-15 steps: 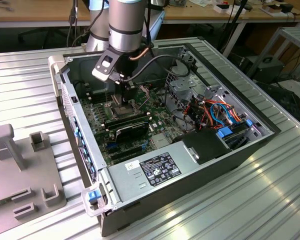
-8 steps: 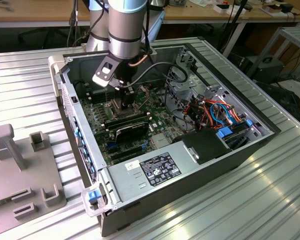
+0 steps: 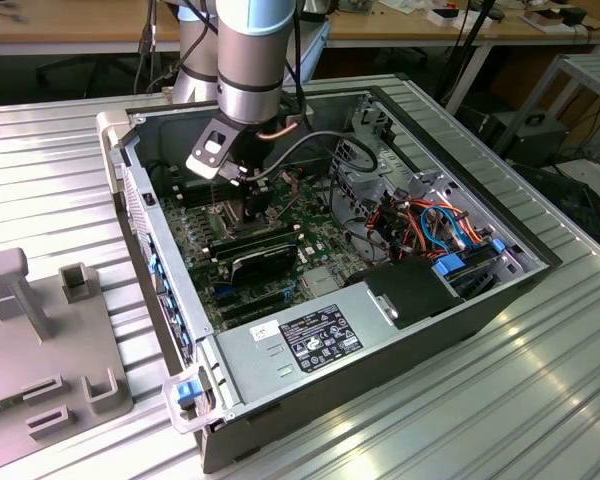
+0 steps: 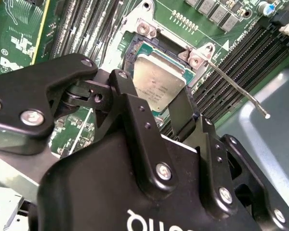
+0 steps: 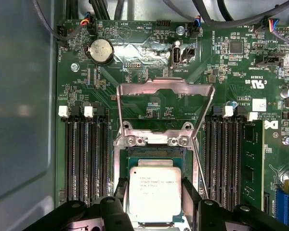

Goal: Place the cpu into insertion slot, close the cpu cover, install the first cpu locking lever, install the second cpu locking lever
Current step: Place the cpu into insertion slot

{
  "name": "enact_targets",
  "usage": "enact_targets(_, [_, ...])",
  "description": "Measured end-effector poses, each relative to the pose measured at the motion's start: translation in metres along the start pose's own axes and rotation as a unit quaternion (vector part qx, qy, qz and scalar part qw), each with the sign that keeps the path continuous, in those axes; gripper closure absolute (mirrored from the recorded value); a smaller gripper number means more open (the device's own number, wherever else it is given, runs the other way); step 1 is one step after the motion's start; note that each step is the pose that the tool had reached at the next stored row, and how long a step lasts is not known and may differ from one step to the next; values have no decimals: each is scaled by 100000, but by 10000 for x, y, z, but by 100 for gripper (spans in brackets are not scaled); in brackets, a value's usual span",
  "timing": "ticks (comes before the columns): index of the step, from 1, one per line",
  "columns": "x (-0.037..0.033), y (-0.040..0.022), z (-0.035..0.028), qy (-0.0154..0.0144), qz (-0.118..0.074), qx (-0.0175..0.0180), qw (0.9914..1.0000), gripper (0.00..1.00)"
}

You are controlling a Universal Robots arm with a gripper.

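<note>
Memory slots [image 5: 84, 159] crowd both sides of the insertion slot [image 5: 154, 153]. The cpu cover [image 5: 166, 85] stands swung open beyond it, and a thin locking lever [image 4: 236, 89] juts free. It is tight inside the computer case [image 3: 420, 350] on the desk [image 3: 500, 410]. The arm [image 3: 250, 60] reaches straight down, the gripper [image 3: 252, 205] low over the board — its fingers [image 4: 123, 91] clasp the cpu [image 5: 154, 190] by opposite edges at the slot. Seated or not, I cannot tell.
</note>
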State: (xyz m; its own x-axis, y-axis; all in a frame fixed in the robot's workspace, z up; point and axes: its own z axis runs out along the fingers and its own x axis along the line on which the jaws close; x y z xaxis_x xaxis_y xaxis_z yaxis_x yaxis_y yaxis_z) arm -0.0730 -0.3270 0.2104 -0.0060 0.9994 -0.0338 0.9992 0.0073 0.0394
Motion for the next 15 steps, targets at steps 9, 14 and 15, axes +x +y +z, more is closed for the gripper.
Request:
enact_targets(9, [-2, 21, 69, -11, 1, -5, 100000, 46])
enact_targets(14, [-23, 18, 84, -8, -4, -6, 100000, 46])
enact_targets(15, [-27, 16, 84, -4, 5, -10, 100000, 46])
